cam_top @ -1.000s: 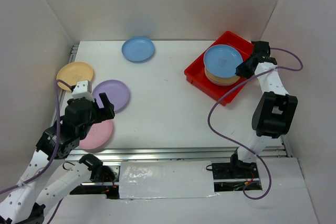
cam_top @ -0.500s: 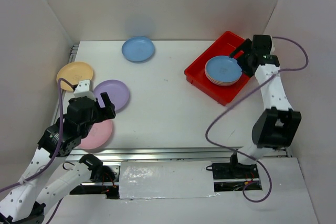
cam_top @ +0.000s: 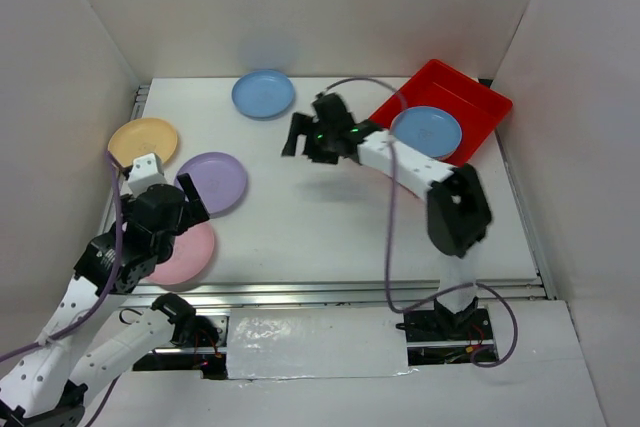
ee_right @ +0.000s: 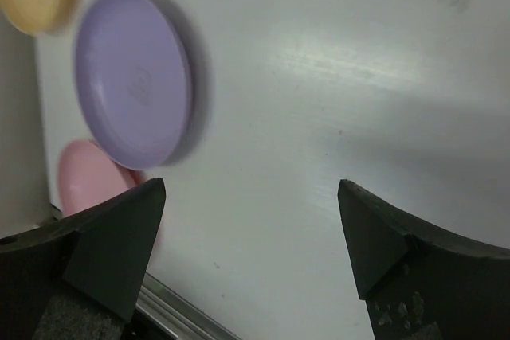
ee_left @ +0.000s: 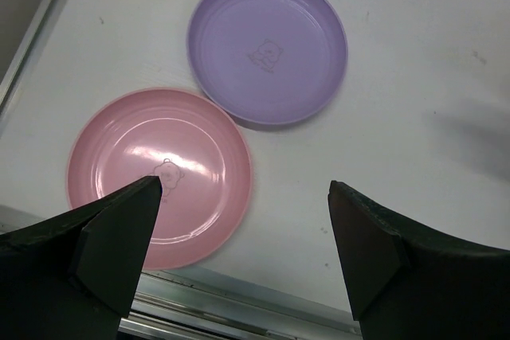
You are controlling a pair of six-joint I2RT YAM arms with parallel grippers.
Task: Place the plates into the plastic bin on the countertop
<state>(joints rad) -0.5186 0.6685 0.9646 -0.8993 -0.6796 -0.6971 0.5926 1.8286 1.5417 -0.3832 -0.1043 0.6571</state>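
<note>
The red plastic bin [cam_top: 472,83] sits at the back right of the white countertop [cam_top: 330,217] and holds a stack of plates with a blue plate [cam_top: 426,131] on top. Loose plates lie on the left: blue [cam_top: 264,93], yellow [cam_top: 143,140], lilac [cam_top: 215,180] [ee_left: 267,57] [ee_right: 131,77] and pink [cam_top: 185,255] [ee_left: 159,177]. My right gripper [cam_top: 305,137] [ee_right: 251,228] hangs open and empty over the middle of the countertop, facing the lilac plate. Over the pink plate's right edge my left gripper [cam_top: 188,207] [ee_left: 243,220] is open, holding nothing.
White walls close in the countertop on three sides. A metal rail [cam_top: 340,292] [ee_left: 199,312] runs along the near edge, close to the pink plate. The right arm's purple cable [cam_top: 392,237] arcs above the surface.
My right gripper let go of the blue plate on the stack in the bin, opened, and swung left to the middle of the countertop. The bin stayed where it was. The left arm barely moved.
</note>
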